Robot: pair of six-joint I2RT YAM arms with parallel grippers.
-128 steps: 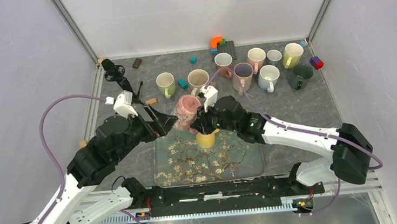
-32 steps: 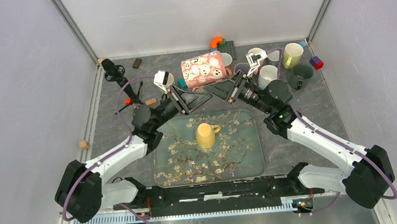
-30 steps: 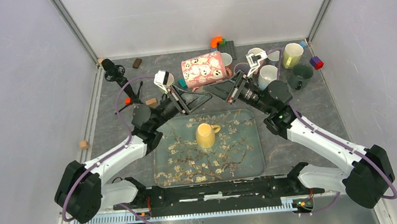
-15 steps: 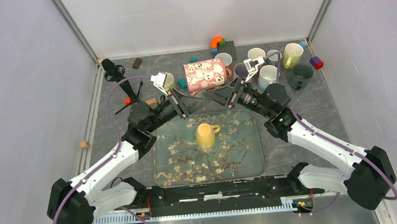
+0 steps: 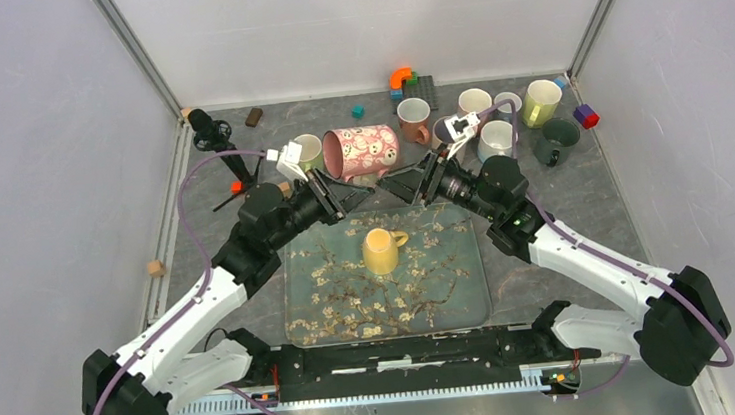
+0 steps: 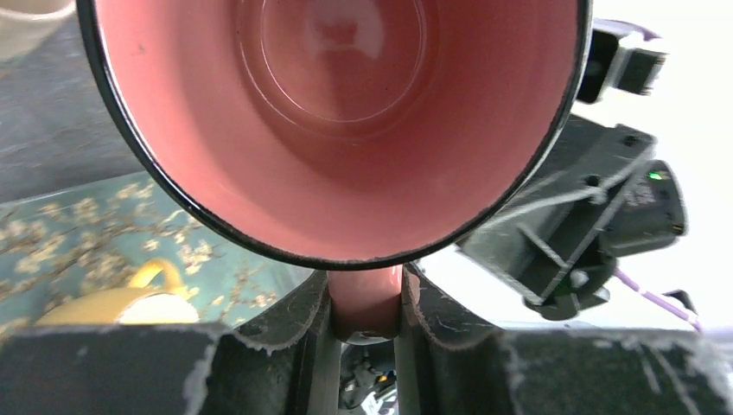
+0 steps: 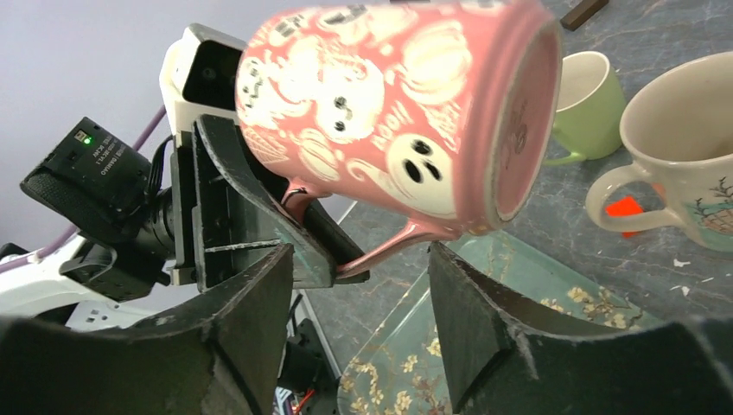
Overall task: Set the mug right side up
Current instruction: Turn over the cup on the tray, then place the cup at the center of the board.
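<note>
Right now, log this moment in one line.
pink mug: held on its side | left gripper: shut on its handle | right gripper: open | yellow mug: upside down on tray

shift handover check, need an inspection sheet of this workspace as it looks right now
surface: dark grey mat with a teal floral tray at the near middle
job's things: pink ghost-print ceramic mug in the air, on its side; yellow mug upside down on the tray
clutter: upright mugs and toy blocks along the back
grippers: left gripper shut on the pink mug's handle; right gripper open beside it
cables: purple cables loop off both arms
surroundings: plain pale walls, metal corner posts
</note>
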